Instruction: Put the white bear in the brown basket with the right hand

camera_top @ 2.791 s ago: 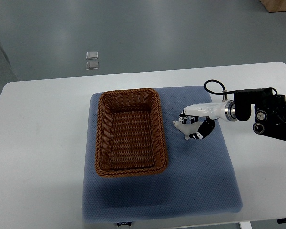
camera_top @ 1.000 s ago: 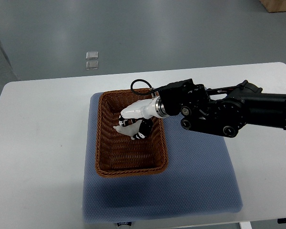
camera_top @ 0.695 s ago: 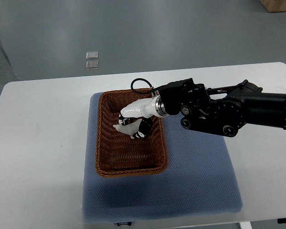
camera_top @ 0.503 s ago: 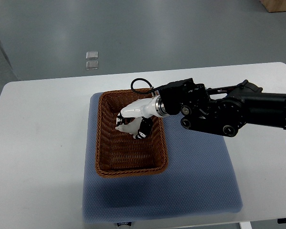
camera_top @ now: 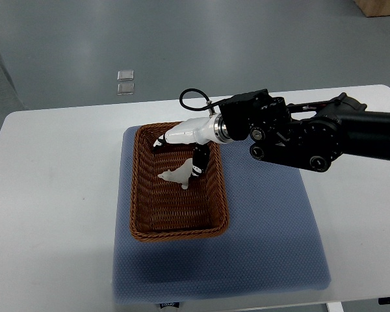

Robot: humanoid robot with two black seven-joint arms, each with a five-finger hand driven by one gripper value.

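Right hand (camera_top: 181, 151) is over the brown basket (camera_top: 142, 195) with fingers spread wide, gripping nothing. The white bear (camera_top: 177, 176) lies on the basket floor right below, near the lower finger. Basket sits on a blue mat (camera_top: 273, 240) on a white table (camera_top: 52, 214).

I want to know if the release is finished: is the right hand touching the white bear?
Cannot tell. In the top view the right hand has spread fingers, but one dark finger overlaps the white bear lying in the brown basket.
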